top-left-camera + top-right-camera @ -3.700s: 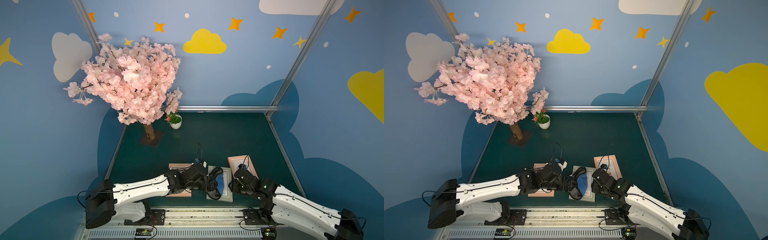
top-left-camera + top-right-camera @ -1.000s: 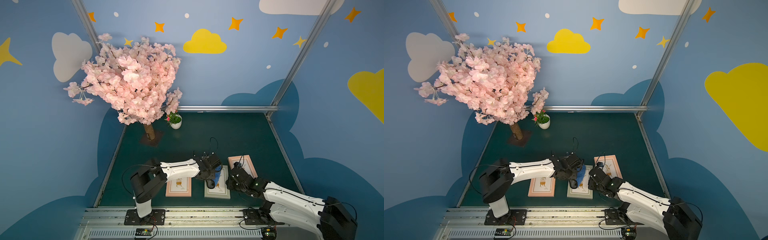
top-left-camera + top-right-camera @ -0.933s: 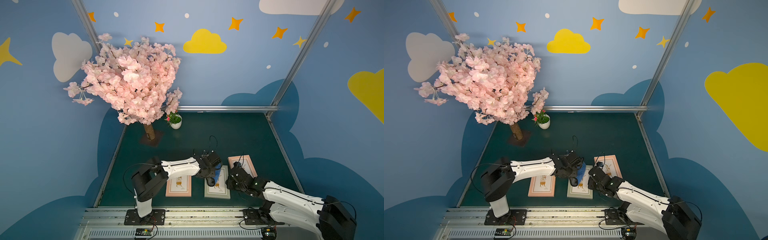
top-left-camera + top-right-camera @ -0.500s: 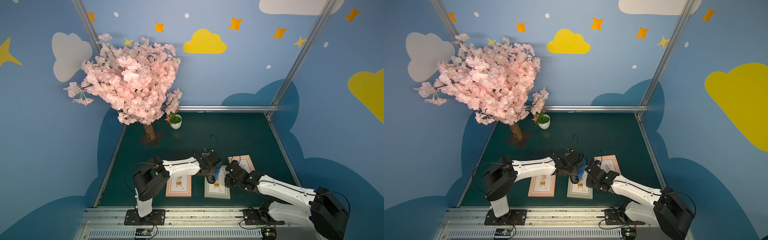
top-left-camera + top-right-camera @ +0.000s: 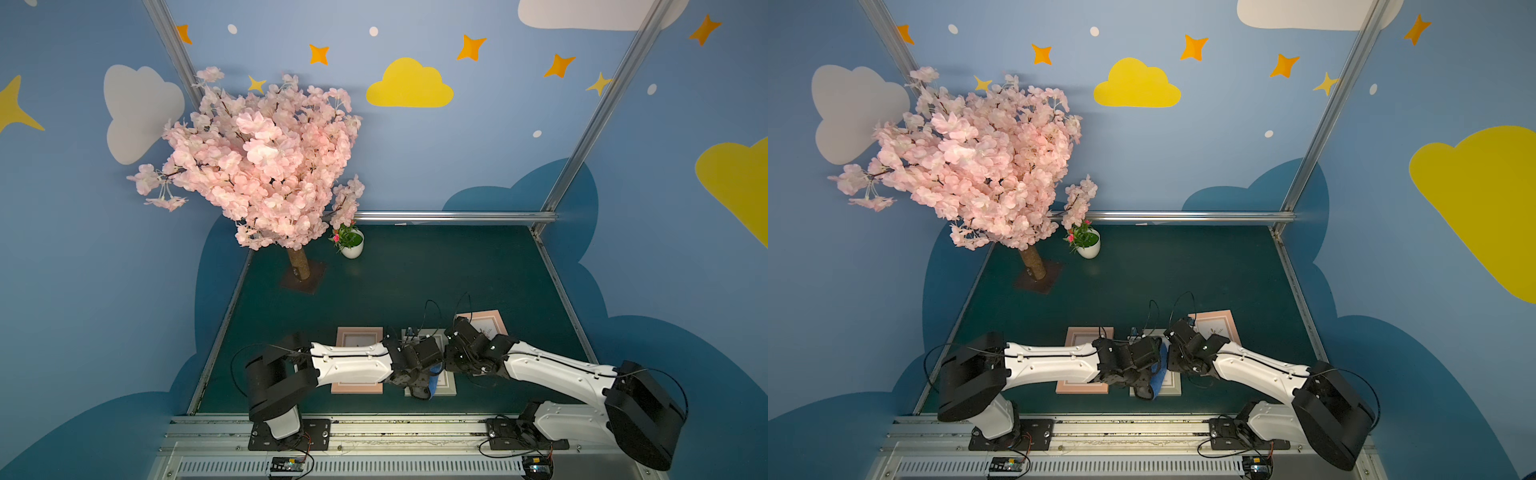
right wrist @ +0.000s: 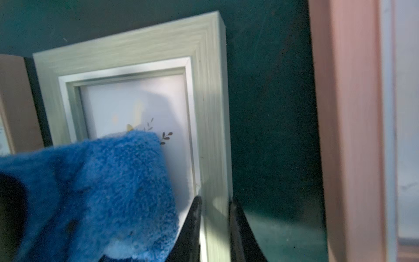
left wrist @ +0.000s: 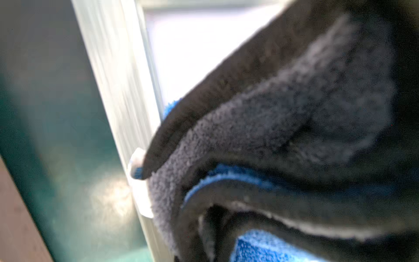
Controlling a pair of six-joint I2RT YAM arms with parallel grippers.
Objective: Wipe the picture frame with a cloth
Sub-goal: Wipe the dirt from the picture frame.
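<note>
The picture frame (image 5: 448,385) (image 5: 1174,387) is pale grey-white wood and lies flat on the green table between two pink ones. My left gripper (image 5: 419,384) (image 5: 1144,384) is shut on the cloth (image 5: 435,379) (image 5: 1158,379), blue with a dark reverse, bunched over the frame's near half. In the left wrist view the cloth (image 7: 283,127) fills most of the picture and hides the fingers; the frame's border (image 7: 118,90) runs beside it. My right gripper (image 6: 215,226) is shut on the frame's right border (image 6: 208,90), one finger (image 6: 192,231) inside it and one outside. The cloth's blue side (image 6: 102,192) covers part of the glass.
A pink frame (image 5: 358,338) lies left of the grey one, partly under my left arm. Another pink frame (image 5: 484,322) (image 6: 349,113) lies to the right, close to my right wrist. A blossom tree (image 5: 266,166) and a small white pot (image 5: 351,246) stand at the back left.
My left gripper has drawn the cloth from the frame's far part toward its near edge. The right gripper has stayed at the frame's right border.
</note>
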